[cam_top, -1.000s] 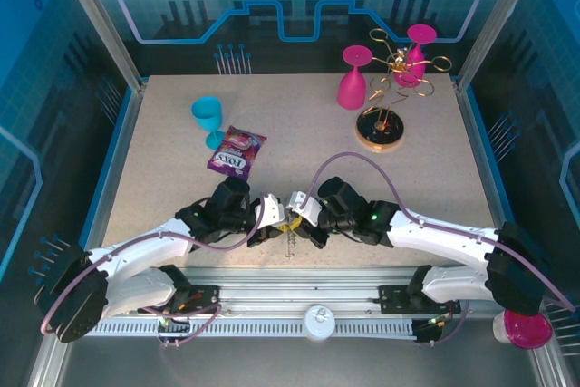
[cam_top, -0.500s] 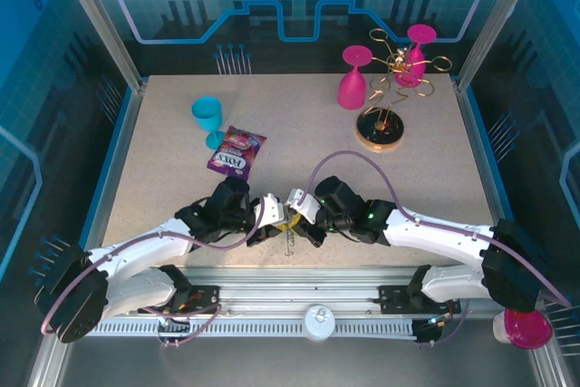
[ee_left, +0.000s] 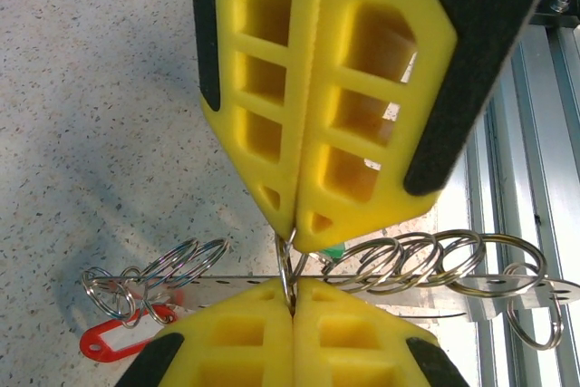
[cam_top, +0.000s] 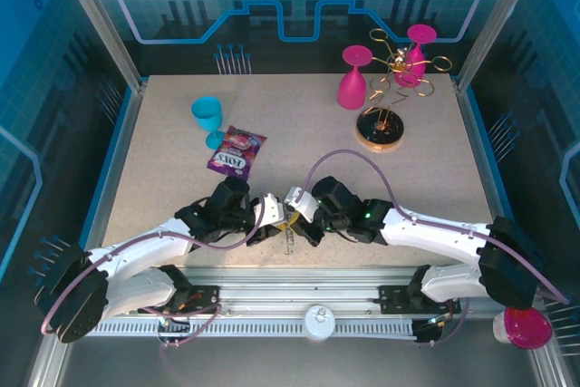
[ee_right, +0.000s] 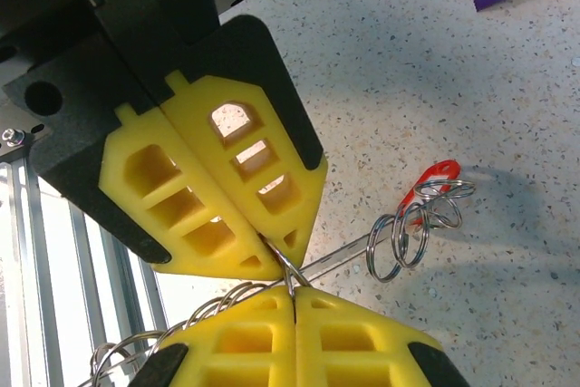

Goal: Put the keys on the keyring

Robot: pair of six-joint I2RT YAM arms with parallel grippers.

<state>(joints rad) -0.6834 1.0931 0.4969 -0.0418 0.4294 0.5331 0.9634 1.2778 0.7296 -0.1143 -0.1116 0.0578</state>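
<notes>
My left gripper [cam_top: 279,217] and right gripper [cam_top: 292,215] meet tip to tip near the table's front edge. Both are shut on the same small split ring [ee_left: 288,265], seen too in the right wrist view [ee_right: 288,269]. The keyring [ee_left: 227,289] shows as a flat grey metal strip hanging in the air at the tips, threaded with several wire rings [ee_left: 426,260]. One key's red tag [ee_left: 107,343] lies at the strip's end [ee_right: 435,175]. A sliver of the green tag [ee_left: 333,251] peeks out behind the pinched ring. The keys' metal blades are hidden.
A purple snack packet [cam_top: 236,151] and a teal cup [cam_top: 207,117] stand at the left middle. Pink glasses [cam_top: 353,81] and a gold wire rack [cam_top: 391,88] occupy the back right. The aluminium rail [cam_top: 317,271] runs just in front of the grippers.
The right gripper has edged slightly left, closer against the left one. Both stay shut on the ring.
</notes>
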